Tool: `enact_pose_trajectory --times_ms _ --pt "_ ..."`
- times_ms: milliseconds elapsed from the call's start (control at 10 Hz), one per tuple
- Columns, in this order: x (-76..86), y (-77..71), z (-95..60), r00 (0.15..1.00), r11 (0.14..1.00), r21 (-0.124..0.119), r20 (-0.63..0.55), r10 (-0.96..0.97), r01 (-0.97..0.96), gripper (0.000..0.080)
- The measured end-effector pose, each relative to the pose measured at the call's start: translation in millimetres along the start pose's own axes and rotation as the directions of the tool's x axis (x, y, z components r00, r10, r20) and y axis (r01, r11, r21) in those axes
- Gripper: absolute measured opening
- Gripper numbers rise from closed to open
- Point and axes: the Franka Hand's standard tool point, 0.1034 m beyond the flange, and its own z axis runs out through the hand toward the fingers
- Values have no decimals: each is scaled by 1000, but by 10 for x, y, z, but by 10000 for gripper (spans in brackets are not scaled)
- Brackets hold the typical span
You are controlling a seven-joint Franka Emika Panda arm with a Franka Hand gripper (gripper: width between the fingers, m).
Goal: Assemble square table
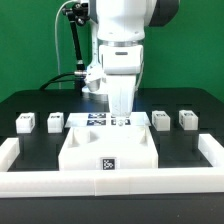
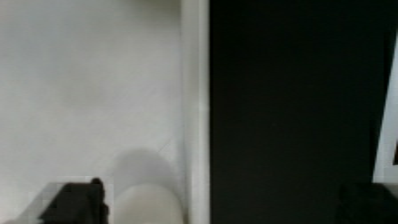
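The arm (image 1: 122,40) hangs vertical, its tool (image 1: 120,112) pointing down with jaws spread wide.

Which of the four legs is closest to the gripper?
The leg second from the exterior view's right edge. The gripper hangs nearer to it than to the other three, which stand further out to either side.

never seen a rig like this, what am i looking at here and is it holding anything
The white machine is a robot arm. Its end effector, a two-finger clamp, hangs open over the far edge of the white square panel and seems to hold nothing. One picture comes from a camera off the arm; the blurry one from a camera on its wrist, showing the panel and the black table. Four white legs stand on the table, two each side; a white rail borders the front.
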Motion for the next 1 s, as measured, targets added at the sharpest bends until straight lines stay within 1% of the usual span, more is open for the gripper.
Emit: enact_pose_trajectory --times_ms 200,300,400,600,700,800,900,1000 --pt "-45 -19 145 1000 1000 26 -4 12 -12 650" --pt "-50 -18 198 1000 999 33 -6 14 -14 650" --pt "-44 -14 260 1000 999 37 -8 18 -18 649" --pt "-36 -8 263 1000 999 34 -8 22 -21 649" --pt "-41 -10 266 1000 999 34 -8 23 -22 549" --pt "-41 -11 267 1000 999 35 -8 23 -22 549" --pt "-42 -11 268 1000 999 35 -8 23 -23 336" --pt "-43 -12 269 1000 999 35 -8 23 -23 197"
